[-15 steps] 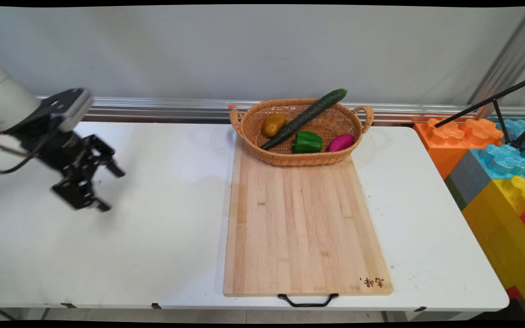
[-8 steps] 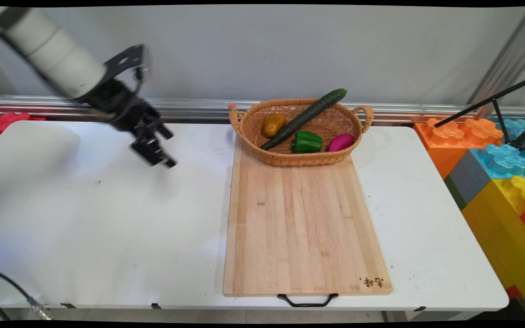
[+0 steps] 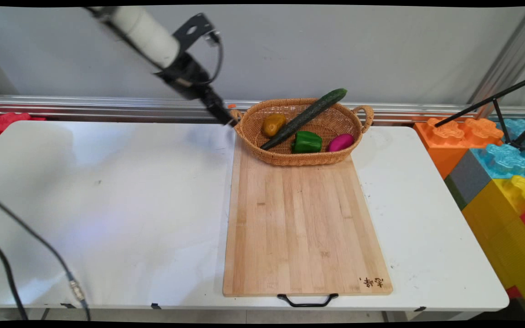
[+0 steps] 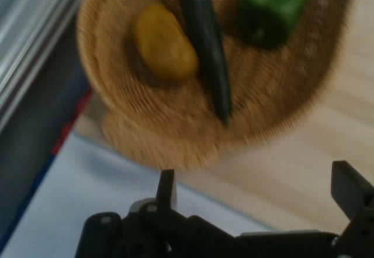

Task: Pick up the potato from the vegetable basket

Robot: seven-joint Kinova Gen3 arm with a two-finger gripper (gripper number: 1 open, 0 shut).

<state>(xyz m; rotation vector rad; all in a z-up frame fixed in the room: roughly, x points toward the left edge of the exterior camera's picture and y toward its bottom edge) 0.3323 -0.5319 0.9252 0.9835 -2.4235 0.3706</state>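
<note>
Arm (image 3: 146, 29) reaching in from upper left, angled down-right. Gripper (image 3: 226, 119) tip just beside left handle of wicker basket (image 3: 290, 158), above table (image 3: 107, 205). Hand view: fingers (image 4: 166, 189) spread wide, jaws open, nothing between. Basket sits on far end of cutting board (image 3: 303, 228). Inside: yellow veg (image 3: 274, 124), cucumber (image 3: 306, 117) leaning over rim, green pepper (image 3: 306, 142), pink veg (image 3: 341, 142).

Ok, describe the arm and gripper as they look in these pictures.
The arm is a round white tube with a faint ring seam, ending in a black wrist. A flat black bracket with a round hole sticks out beside the wrist, and a black cable loops from it. The gripper is black, with jointed linkage and two squared, flat fingers. No lettering shows.
</note>
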